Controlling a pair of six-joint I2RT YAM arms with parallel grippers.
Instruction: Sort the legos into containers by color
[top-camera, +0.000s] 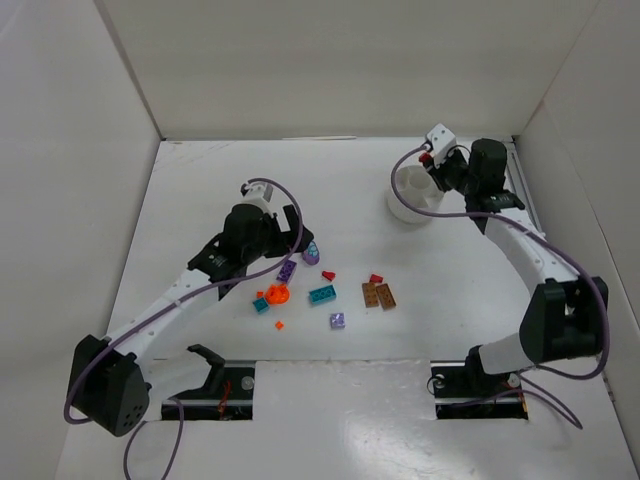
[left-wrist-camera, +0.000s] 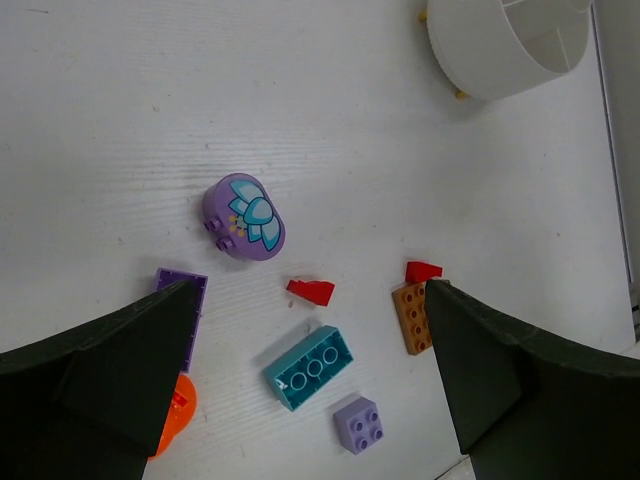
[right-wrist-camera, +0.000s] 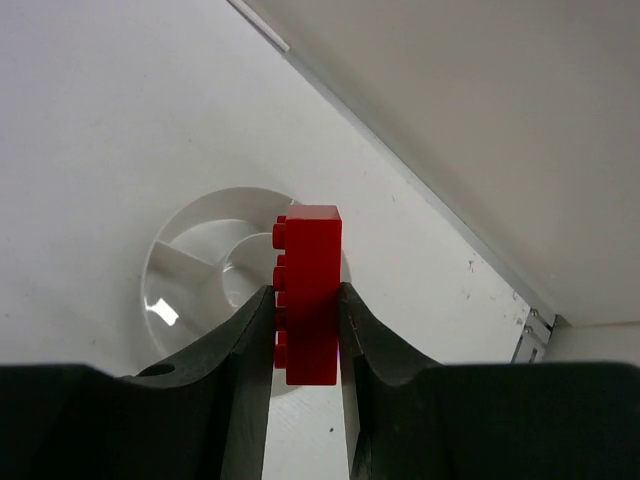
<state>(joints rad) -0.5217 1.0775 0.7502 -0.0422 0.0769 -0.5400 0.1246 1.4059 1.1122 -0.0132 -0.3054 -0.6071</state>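
We see right jaws clamp a red plastic brick (right-wrist-camera: 308, 295) over the round white dish (right-wrist-camera: 195, 240), seemingly for dropping; left jaws spread wide.

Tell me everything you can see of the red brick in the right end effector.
The red brick is glossy plastic, long and narrow, with a row of round studs on its left face in the right wrist view. It stands on end, its lower part clamped between the black fingers of the right end effector. Nothing else touches it. It hangs above the edge of the white divided dish.
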